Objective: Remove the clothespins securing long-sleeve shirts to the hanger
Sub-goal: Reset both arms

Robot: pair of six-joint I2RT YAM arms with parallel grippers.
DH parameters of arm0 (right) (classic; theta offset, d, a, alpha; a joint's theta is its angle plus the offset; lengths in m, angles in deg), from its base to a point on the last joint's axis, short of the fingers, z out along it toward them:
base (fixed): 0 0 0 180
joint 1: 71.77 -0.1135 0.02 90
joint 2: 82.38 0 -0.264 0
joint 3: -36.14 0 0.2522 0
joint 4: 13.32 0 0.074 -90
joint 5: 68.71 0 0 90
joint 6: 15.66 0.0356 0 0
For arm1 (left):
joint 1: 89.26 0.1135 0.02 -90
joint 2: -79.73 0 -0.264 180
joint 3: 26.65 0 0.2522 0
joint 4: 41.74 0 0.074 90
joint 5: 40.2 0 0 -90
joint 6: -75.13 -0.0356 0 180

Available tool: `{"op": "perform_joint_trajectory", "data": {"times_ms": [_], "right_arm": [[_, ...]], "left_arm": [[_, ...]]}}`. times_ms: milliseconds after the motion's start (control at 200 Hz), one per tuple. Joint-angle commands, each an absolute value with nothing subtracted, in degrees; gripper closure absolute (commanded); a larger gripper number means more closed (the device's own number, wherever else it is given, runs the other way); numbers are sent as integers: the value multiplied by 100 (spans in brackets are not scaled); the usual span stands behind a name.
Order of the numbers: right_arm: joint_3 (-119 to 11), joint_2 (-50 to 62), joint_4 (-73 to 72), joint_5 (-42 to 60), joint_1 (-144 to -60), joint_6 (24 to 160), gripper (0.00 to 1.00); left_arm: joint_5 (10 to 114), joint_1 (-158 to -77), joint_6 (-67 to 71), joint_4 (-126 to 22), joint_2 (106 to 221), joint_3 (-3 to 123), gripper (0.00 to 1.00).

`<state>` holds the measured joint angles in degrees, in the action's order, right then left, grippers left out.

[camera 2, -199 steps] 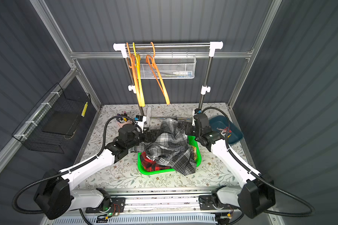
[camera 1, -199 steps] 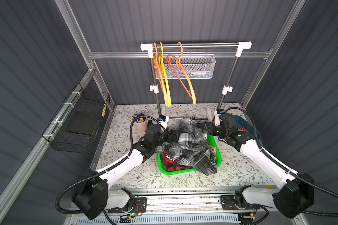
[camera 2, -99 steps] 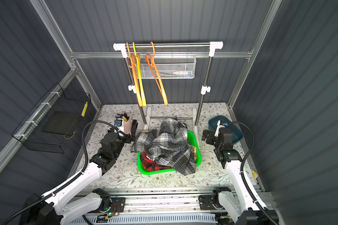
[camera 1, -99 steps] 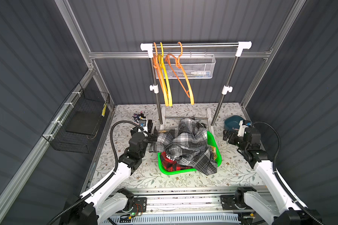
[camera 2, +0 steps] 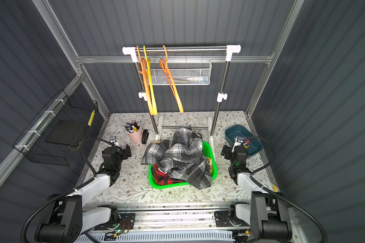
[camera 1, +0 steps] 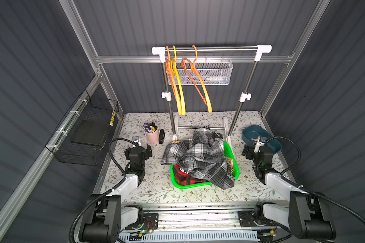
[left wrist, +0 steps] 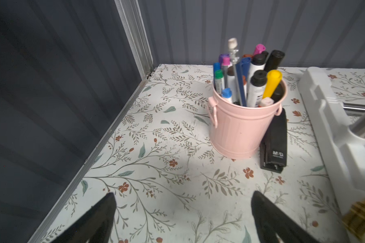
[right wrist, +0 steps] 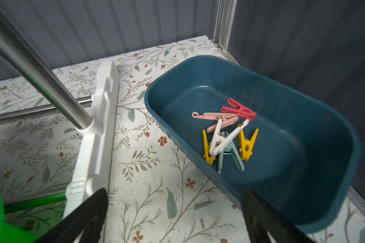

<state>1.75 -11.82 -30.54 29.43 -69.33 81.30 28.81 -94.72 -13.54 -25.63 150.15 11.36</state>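
Where the clothespins (right wrist: 226,134) lie, red, pink, white, yellow and pale green, they make a loose heap on the floor of the blue tub (right wrist: 303,172), which stands at the back right of the floral counter (camera 1: 152,185). The right gripper (right wrist: 174,191) hovers just in front of the tub, jaws spread wide with nothing between them. The left gripper (left wrist: 183,194), likewise wide open and empty, hangs over bare counter near the pink pen bucket (left wrist: 240,130) and the black stapler (left wrist: 274,145). The long-sleeve shirts (camera 1: 198,155) are bundled in the green basket (camera 1: 188,186), grey plaid on top, red check beneath, one part spilling onto the counter. Three hangers (camera 1: 181,105) hang bare on the rail (camera 1: 219,49)
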Motion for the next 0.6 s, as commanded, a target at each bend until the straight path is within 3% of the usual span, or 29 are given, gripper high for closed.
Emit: {"op": "perform_joint_trajectory", "data": {"times_ms": [0,295,535,595], "right_arm": [[369,-915,-4579,2866,-6926,7826,1],[558,-66,-5631,2413,-7085,7491,1],[541,25,-5684,2497,-7124,7461,1],[535,22,-5658,2488,-7117,7461,1]], "left_arm": [[3239,-9286,-1253,-1855,15243,1009,0],[3637,-9186,-1294,336,16835,635,0],[3694,-9186,-1349,1107,17831,743,0],[3741,-9187,-1303,503,17689,893,0]]}}
